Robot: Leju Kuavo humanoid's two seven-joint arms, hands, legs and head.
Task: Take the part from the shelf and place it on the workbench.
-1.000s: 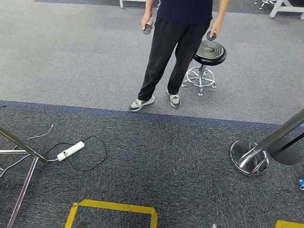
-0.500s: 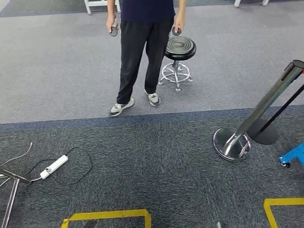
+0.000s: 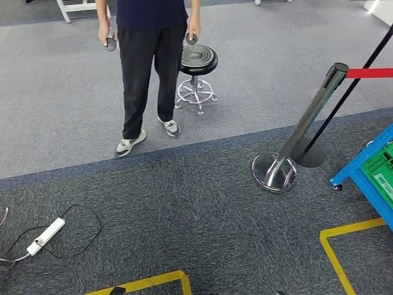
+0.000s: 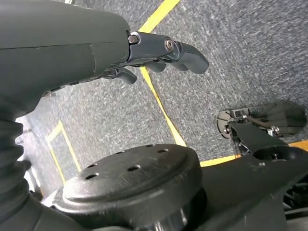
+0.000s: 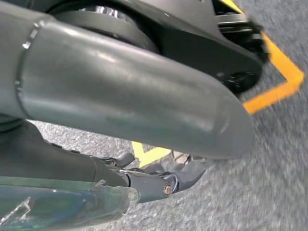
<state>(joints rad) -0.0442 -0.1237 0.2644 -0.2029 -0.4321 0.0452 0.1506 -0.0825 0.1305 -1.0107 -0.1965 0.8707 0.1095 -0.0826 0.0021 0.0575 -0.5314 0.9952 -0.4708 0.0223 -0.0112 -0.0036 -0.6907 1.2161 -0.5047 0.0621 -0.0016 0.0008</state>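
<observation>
The shelf point(image 3: 361, 158), blue-framed, is showing at the right edge of the head view, carrying a green bin point(image 3: 382, 172); where the part is lying cannot be told. A person point(image 3: 148, 61) is standing on the grey carpet beside a black stool point(image 3: 198, 59). A chrome barrier post point(image 3: 308, 120) is standing near the shelf. The left hand point(image 4: 152, 48) and right hand point(image 5: 145, 185) are hanging over the carpet, fingers loosely apart, holding nothing.
</observation>
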